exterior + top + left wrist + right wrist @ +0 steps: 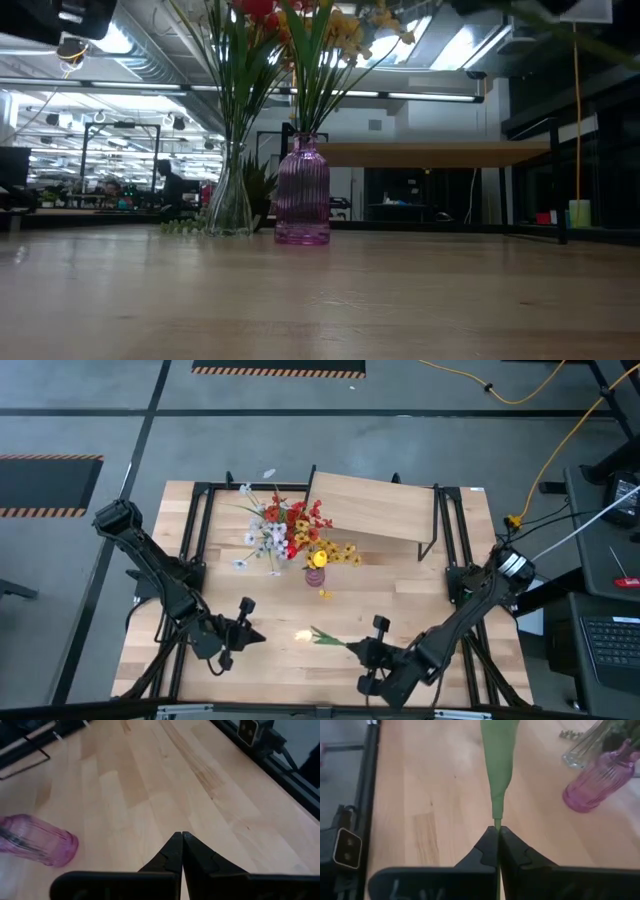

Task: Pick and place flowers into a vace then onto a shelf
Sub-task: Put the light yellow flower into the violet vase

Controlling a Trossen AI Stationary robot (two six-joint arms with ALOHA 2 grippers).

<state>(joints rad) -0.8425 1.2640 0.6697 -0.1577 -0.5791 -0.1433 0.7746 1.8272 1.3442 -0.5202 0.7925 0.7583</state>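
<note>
A big light wooden table (pixel 400 610) sits on a grey floor, and a busy room with ceiling lights shows behind it. The pink ribbed glass vase (pixel 302 195) is my landmark.

Left of the pink vase stands a clear glass vase (pixel 231 205) full of flowers. Nearer the front edge than the pink vase, on its left, the left end effector (pixel 243 635) hovers with its fingers pressed shut on nothing. It looks like it is just waiting.

The pink vase itself stands upright and already has yellow and red flowers (pixel 300 525) in it, leaning out in all directions.

In front of the pink vase and a bit right, the right end effector (pixel 362 651) is squeezed shut on the thin end of a long green flower stem (pixel 498 765). It holds the bottom end, probably so that end can go into a vase first. The stem lies nearly flat above the table and points left, away from the fingers.

Behind the pink vase, to the right, is the light wooden board shelf on thin black legs (pixel 375 508).
</note>
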